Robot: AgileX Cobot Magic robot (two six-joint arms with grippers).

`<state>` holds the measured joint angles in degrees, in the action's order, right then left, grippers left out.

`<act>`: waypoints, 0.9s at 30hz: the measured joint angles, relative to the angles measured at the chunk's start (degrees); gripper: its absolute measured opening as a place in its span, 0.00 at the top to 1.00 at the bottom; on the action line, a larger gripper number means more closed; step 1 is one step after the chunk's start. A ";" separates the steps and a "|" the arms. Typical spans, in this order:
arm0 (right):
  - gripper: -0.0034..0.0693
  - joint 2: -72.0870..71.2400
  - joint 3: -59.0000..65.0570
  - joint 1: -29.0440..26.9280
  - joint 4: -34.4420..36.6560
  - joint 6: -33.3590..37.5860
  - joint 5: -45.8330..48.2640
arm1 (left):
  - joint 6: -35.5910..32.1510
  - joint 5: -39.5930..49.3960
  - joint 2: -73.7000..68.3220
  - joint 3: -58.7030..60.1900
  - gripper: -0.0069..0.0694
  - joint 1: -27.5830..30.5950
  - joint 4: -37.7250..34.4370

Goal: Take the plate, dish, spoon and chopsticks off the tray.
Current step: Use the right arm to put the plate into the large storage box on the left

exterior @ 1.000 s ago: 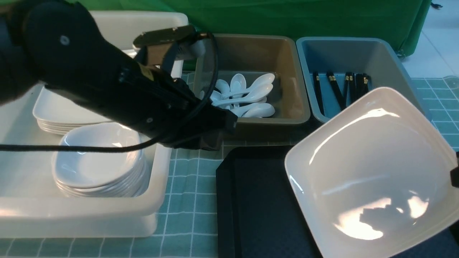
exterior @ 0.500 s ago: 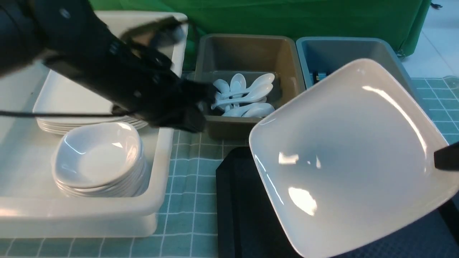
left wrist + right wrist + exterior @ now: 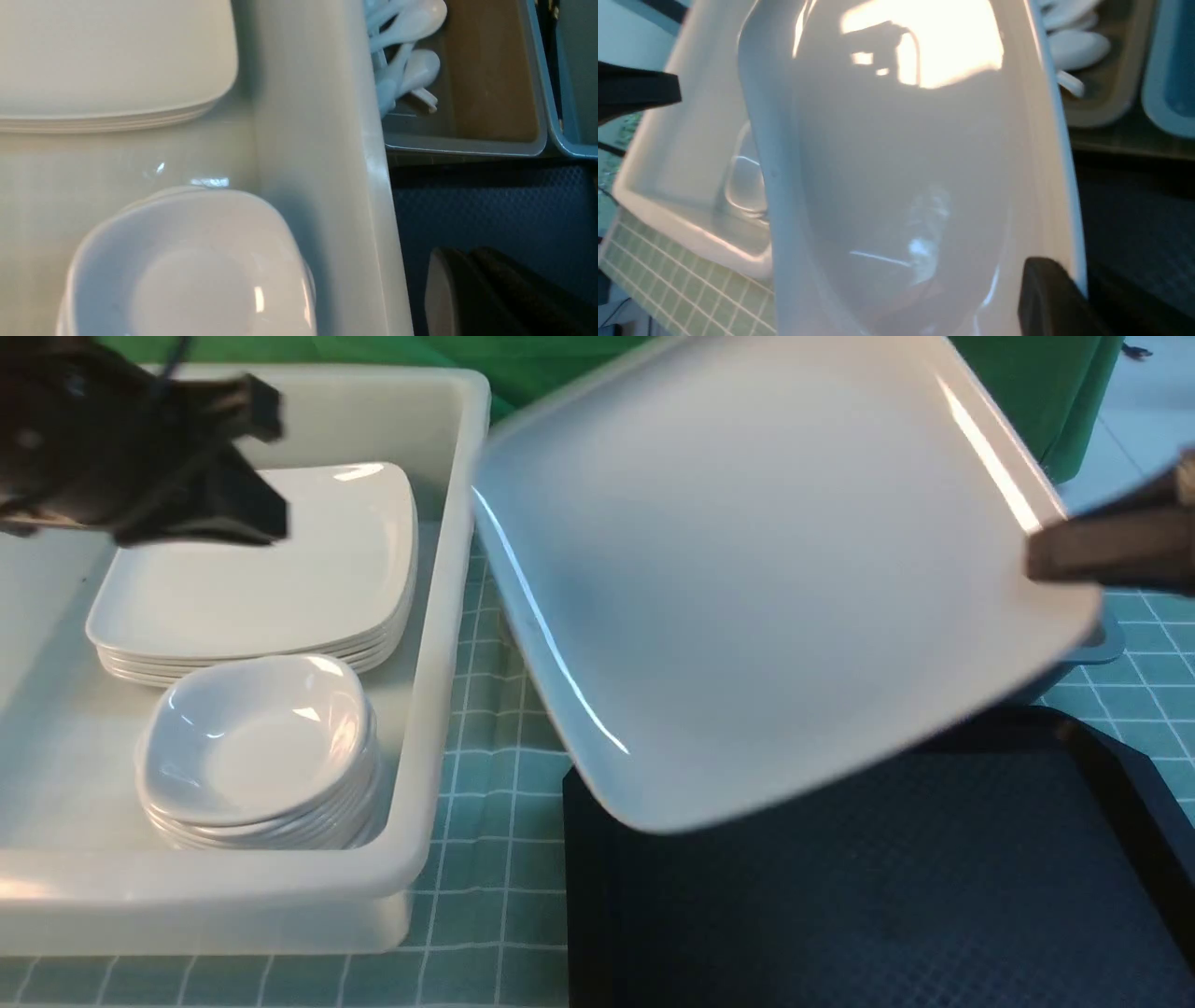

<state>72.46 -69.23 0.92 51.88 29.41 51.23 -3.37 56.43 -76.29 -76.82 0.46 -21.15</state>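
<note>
Your right gripper [image 3: 1046, 555] is clamped on one edge of the plate [image 3: 766, 569], which hangs tilted in the air over the far side of the tray [image 3: 840, 896], not touching it. Your left gripper [image 3: 460, 268] has its jaws together and holds nothing. It sits by the white bin [image 3: 439, 616], which contains stacked plates [image 3: 261, 569] and small dishes [image 3: 252, 747].

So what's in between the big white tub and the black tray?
Only bare green checked cloth lies between the white tub and the tray, as the front view shows.
</note>
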 joint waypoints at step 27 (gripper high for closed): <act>0.88 50.59 -46.53 32.41 0.17 -18.16 -36.20 | -0.88 5.67 17.91 0.26 0.90 15.83 4.10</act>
<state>123.05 -115.76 33.33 52.05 11.25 15.03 -4.25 62.10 -58.38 -76.56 16.30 -17.05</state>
